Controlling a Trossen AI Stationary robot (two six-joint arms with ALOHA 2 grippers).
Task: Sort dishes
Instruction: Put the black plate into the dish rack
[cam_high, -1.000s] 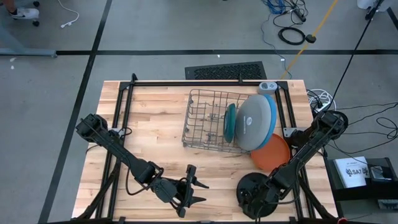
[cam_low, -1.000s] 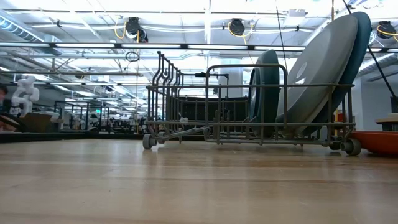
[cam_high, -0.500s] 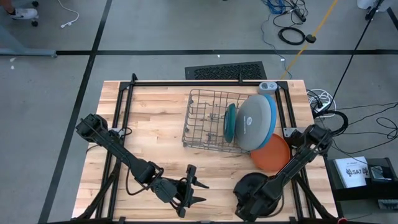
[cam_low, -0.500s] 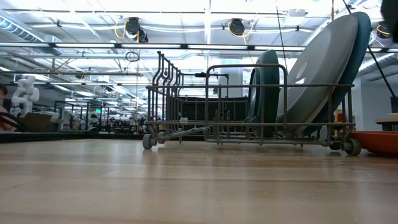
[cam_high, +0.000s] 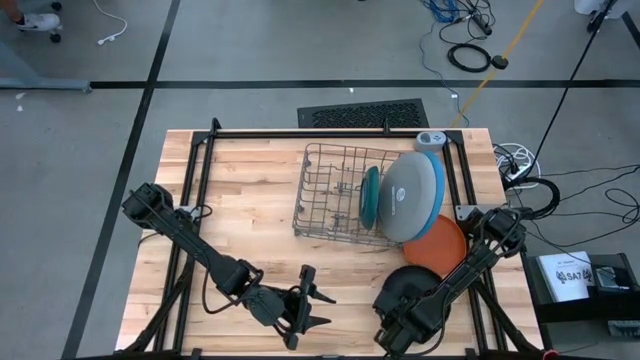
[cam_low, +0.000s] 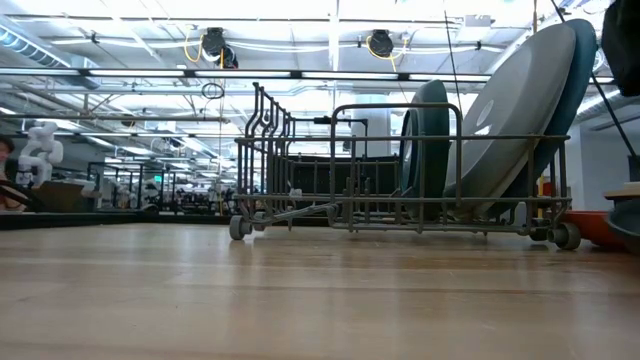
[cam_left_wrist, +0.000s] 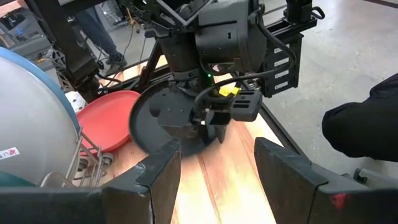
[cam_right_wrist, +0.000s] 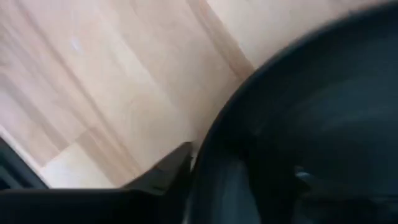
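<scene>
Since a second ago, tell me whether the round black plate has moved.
Yes. The round black plate, with the right claw closing on its rim, has slid toward the flat orange plate.

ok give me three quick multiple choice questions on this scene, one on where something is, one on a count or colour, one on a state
1. Where is the orange plate?
A. inside the dish rack
B. on the table beside the dish rack
C. in the left gripper

2. How many plates stand in the rack?
A. three
B. one
C. five

3. What is the left gripper doing?
A. gripping the grey plate
B. open, holding nothing
C. shut on the rack

Answers:
1 B, it lies flat outside the wire.
2 A, teal, grey and blue.
3 B, its fingers are spread over bare wood.
</scene>
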